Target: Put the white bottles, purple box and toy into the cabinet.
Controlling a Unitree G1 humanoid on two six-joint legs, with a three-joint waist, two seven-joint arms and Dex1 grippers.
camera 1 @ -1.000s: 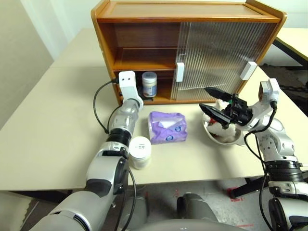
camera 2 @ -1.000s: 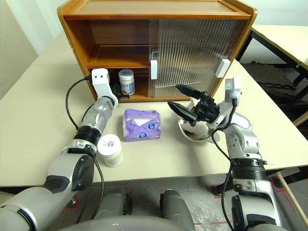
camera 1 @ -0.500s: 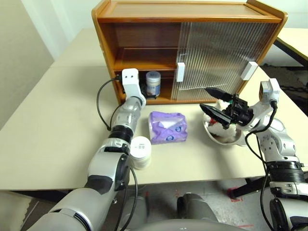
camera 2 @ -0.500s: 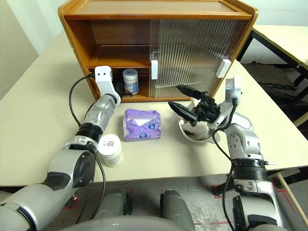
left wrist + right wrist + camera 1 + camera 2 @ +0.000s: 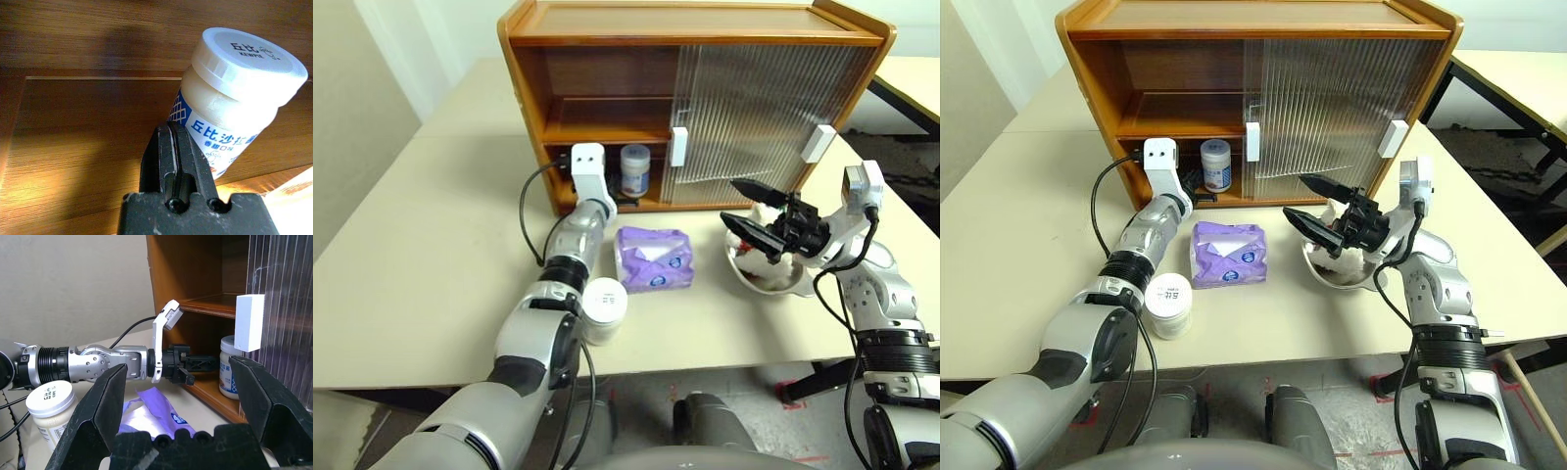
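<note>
Cabinet (image 5: 607, 59): standing with its left half open.
Purple box (image 5: 654, 258): lying on the table, waiting.
Shelved bottle (image 5: 634, 170): sitting on the lower shelf.
Second bottle (image 5: 604, 309): waiting near the table's front edge.
Toy (image 5: 766, 217): sitting in its bowl under the right gripper.
Left gripper (image 5: 171, 142): jaws pressed together, nudging the shelved bottle, judging by contact.
Right gripper (image 5: 744, 206): jaws gaping, hovering.
Next: backing out, fetching the second bottle.
</note>
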